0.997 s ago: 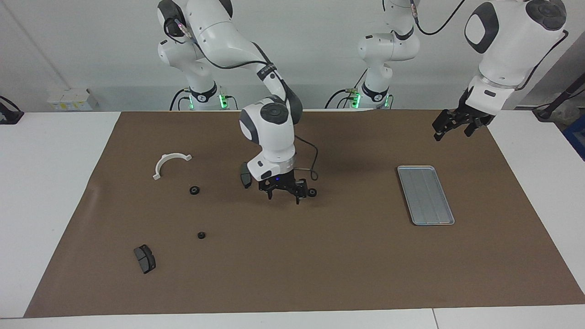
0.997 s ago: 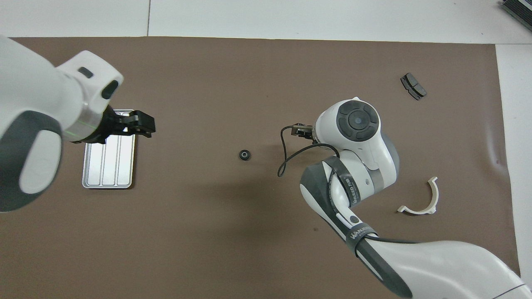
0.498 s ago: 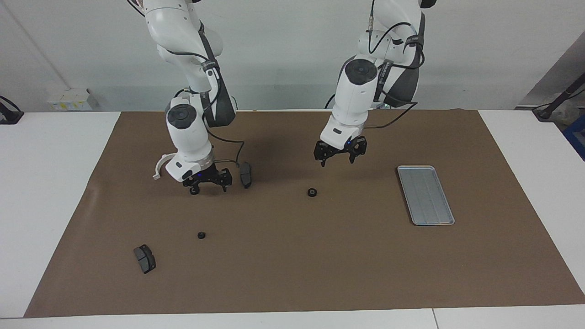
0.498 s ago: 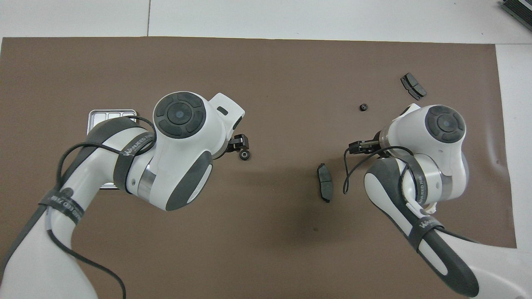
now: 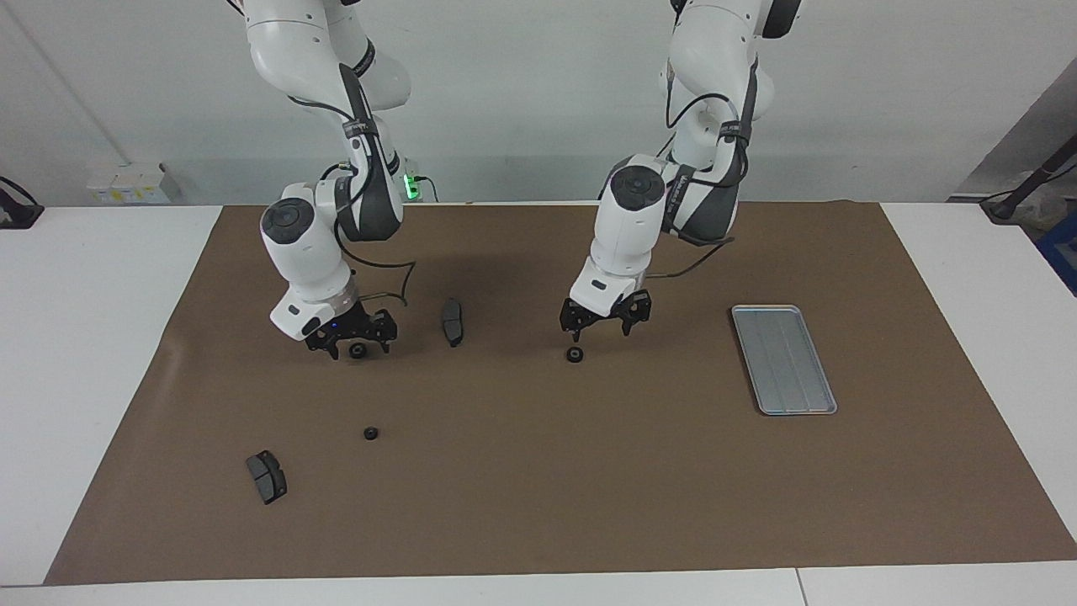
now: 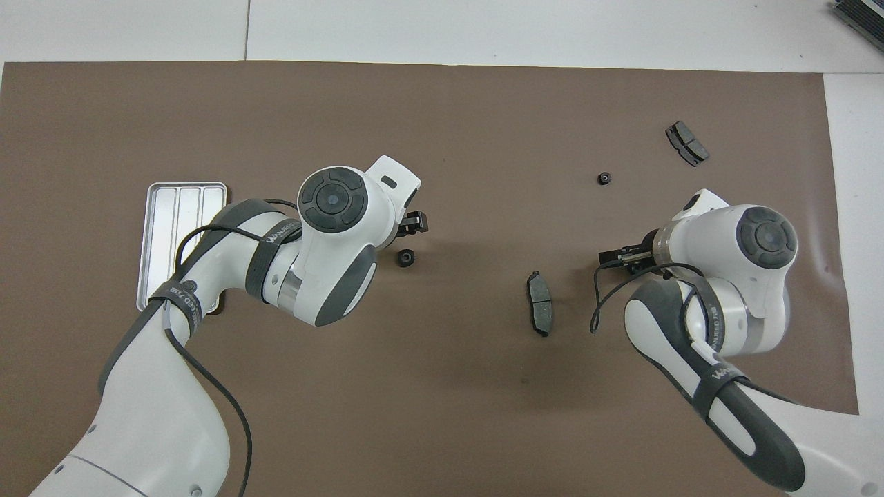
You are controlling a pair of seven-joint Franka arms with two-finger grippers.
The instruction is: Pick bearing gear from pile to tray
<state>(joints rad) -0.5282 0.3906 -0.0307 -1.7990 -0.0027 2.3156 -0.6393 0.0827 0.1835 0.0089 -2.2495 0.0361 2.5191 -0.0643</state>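
Left hand (image 5: 599, 325) over one of three gears (image 5: 575, 354), two brake pads (image 5: 453, 321), one tray (image 5: 783, 359)

- White table (image 5: 92, 337) (image 6: 483, 27), brown mat (image 5: 547, 488) (image 6: 414, 428) spread across it.
- Silver tray (image 5: 783, 359) (image 6: 155, 248) lies at the left arm's end.
- Three black gears on the mat: (image 5: 575, 354) (image 6: 406, 258), (image 5: 358, 351), (image 5: 370, 433) (image 6: 604, 178).
- Two brake pads: (image 5: 453, 321) (image 6: 539, 312), (image 5: 267, 476) (image 6: 686, 143).
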